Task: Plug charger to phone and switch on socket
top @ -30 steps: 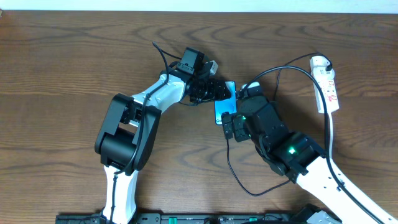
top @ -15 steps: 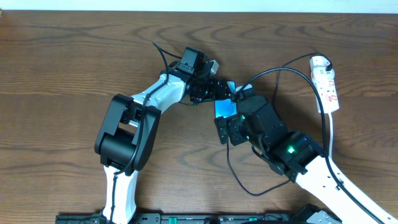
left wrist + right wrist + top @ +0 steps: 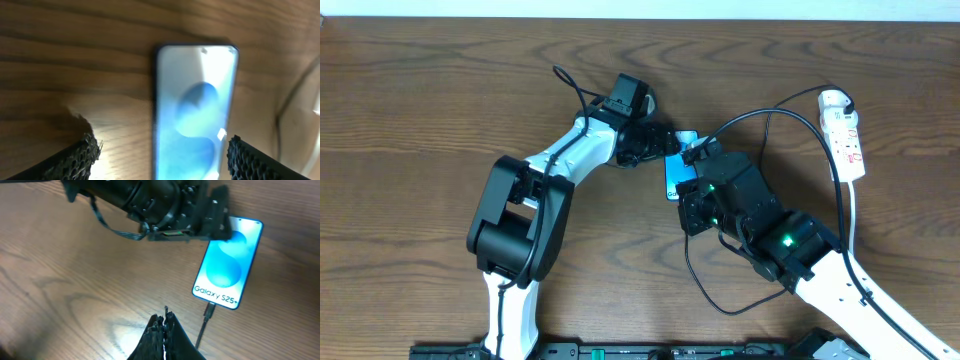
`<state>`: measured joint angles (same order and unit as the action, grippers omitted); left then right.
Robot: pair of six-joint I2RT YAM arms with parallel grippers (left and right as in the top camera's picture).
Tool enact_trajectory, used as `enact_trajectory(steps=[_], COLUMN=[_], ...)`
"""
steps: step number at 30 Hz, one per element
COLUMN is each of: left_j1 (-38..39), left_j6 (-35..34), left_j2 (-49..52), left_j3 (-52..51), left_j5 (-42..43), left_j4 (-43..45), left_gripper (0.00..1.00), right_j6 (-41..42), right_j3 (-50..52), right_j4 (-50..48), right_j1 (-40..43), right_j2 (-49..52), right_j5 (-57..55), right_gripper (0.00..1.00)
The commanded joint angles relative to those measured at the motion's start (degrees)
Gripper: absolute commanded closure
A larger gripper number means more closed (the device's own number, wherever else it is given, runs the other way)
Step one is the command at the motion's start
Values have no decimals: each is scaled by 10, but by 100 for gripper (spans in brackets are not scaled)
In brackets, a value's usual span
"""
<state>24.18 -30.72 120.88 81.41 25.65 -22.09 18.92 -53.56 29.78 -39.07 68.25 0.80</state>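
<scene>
Slim, glossy blue-screened phone (image 3: 227, 270) lies flat on the grained wooden table (image 3: 420, 100), just 12 o'clock of centre. The left gripper (image 3: 162, 147) straddles it, mesh-textured fingers (image 3: 82, 155) spread wide. The right gripper (image 3: 162, 327) is pinched closed, empty. The thin black charger (image 3: 207, 315) tip meets the phone's text end. The narrow white socket (image 3: 847, 135) sits at 2 o'clock.

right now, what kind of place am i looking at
Probably a robotics lab or test bench: two robot arms work at a wooden table, with a Galaxy S25+ phone, black charger cable and white power strip laid out.
</scene>
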Motion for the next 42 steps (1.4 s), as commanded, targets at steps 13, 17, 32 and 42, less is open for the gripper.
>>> enact_trajectory(steps=[13,17,32,42], left_j1=[-4,-4,-3,-3], left_j6=[19,19,-34,-110], left_j2=[-87,-172,-555,-704], left_j3=[-39,-39,-48,-53], left_j5=[-296,-296,-530,-638], left_j4=[-181,-184,-348,-548], left_gripper=[14,14,14,4], right_j6=[162,162,132,132], right_j3=[-11,-12,-204,-416], right_j4=[178,178,207,225], right_j1=[239,371,617,617], right_j2=[-78,-50,246,500], right_j5=[-150,-56,-22,8], right_gripper=[99,99,99,99])
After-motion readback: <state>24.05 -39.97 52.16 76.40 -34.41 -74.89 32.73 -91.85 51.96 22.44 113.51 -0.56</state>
